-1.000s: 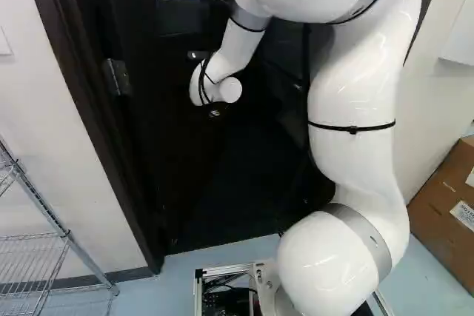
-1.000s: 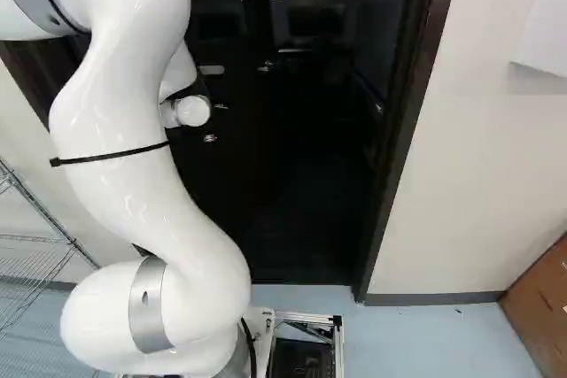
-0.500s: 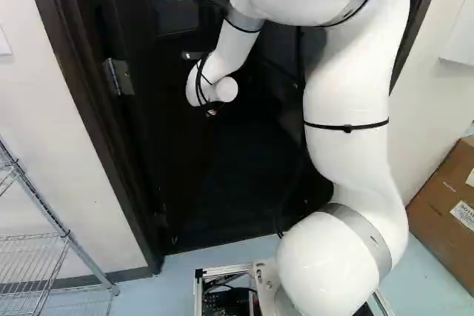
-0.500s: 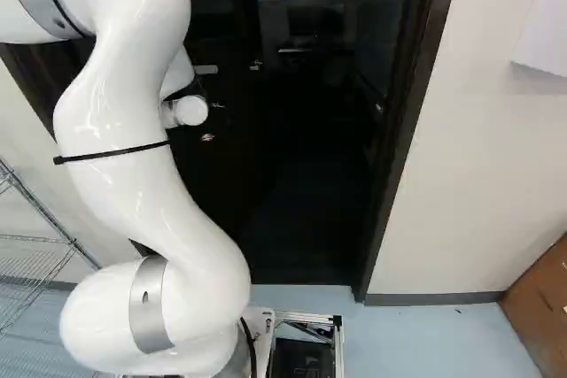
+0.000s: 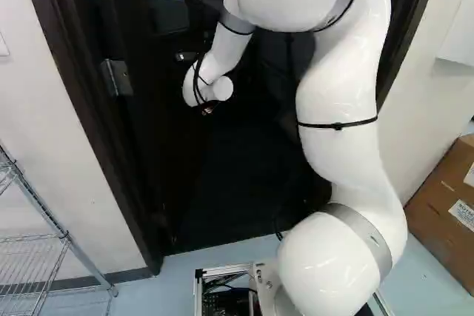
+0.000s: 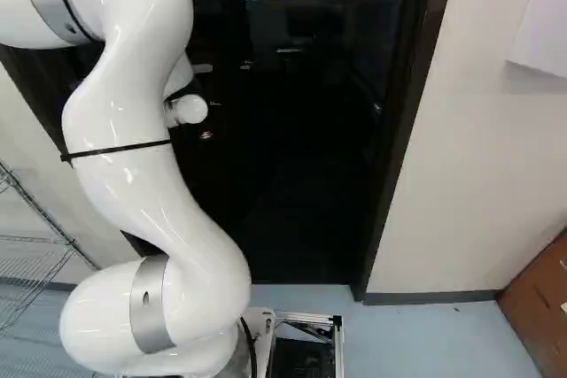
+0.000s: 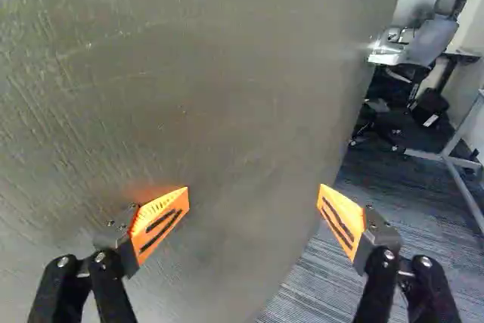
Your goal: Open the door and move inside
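Note:
The gripper (image 5: 207, 110) is a small dark shape below the white wrist in the left base view, its fingertips hidden there. The dark door (image 5: 178, 168) stands ajar, swung inward from a hinge (image 5: 117, 78) on its left side. A metal handle (image 5: 185, 56) shows beside the wrist. In the wrist view the gripper (image 7: 253, 197) is open with nothing gripped. The door's face (image 7: 204, 73) fills most of that view; one orange pad is close to it, while the other stands past its free edge. Contact with the door cannot be told.
Dark door frame (image 6: 403, 148) bounds the opening. Beyond the door are carpet (image 7: 325, 277), an office chair (image 7: 435, 35) and a metal stand leg (image 7: 465, 187). A wire shelf (image 5: 37, 212) stands left, a cardboard box (image 5: 444, 201) right.
The door has swung farther inward, showing more window blind beyond its edge. My arm's upper part has shifted left in the left base view, the wrist slightly too. The base has turned very slightly.

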